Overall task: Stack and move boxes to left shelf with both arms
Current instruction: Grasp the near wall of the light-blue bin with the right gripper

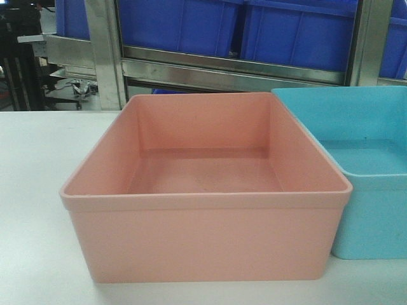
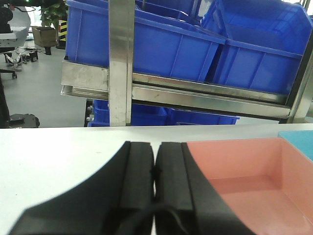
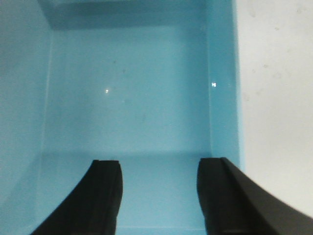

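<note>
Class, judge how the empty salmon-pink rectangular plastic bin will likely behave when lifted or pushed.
Probably light: the salmon-pink plastic bin is empty. Its rim likely keeps the walls stiff. Broad and low on the white table, it should slide, not tip.

White table [image 1: 38, 190], 2 bins on it, pink box [image 1: 206, 238], blue box [image 1: 375, 222]

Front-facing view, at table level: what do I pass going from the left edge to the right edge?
white tabletop → salmon-pink box → light blue box, which is cut off by the right edge of the picture.
</note>
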You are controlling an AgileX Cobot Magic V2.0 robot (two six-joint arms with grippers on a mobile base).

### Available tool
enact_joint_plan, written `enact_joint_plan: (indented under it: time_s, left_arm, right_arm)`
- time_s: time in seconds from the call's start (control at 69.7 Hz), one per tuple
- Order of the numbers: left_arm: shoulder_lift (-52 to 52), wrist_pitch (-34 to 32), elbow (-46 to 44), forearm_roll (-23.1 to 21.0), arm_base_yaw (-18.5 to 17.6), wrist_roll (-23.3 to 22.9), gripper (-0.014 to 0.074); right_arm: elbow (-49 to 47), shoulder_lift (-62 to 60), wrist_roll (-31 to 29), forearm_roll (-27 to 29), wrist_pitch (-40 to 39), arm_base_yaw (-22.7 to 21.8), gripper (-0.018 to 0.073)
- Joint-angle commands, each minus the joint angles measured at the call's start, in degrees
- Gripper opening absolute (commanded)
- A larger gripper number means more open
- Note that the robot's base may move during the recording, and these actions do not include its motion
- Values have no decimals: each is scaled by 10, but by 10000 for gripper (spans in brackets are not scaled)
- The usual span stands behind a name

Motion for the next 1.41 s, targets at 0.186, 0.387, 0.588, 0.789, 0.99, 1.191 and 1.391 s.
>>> enact_joint_plan:
  time_s: [0.186, 0.387, 0.588, 0.789, 0.99, 1.191, 1.391]
  left_arm:
    - [1, -49, -16, -1, 1, 2, -12]
    - [1, -49, -16, -1, 1, 2, -12]
    - [1, -49, -16, -1, 1, 2, -12]
    - [1, -49, -16, -1, 1, 2, -12]
    - [1, -49, -16, -1, 1, 2, -12]
    - [1, -49, -16, -1, 1, 2, -12]
    - [1, -49, -16, -1, 1, 2, -12]
  right_arm:
    - [-141, 131, -58, -7, 17, -35, 463]
    - [-198, 222, -72, -29, 39, -35, 458]
    - [-228, 271, -72, -43, 45, -35, 456]
    - [-228, 285, -72, -46, 40, -47, 456]
    - [-228, 306, -69, -35, 57, -60, 455]
    - [-228, 309, -69, -34, 59, -60, 445]
    - [-228, 313, -69, -34, 61, -60, 293]
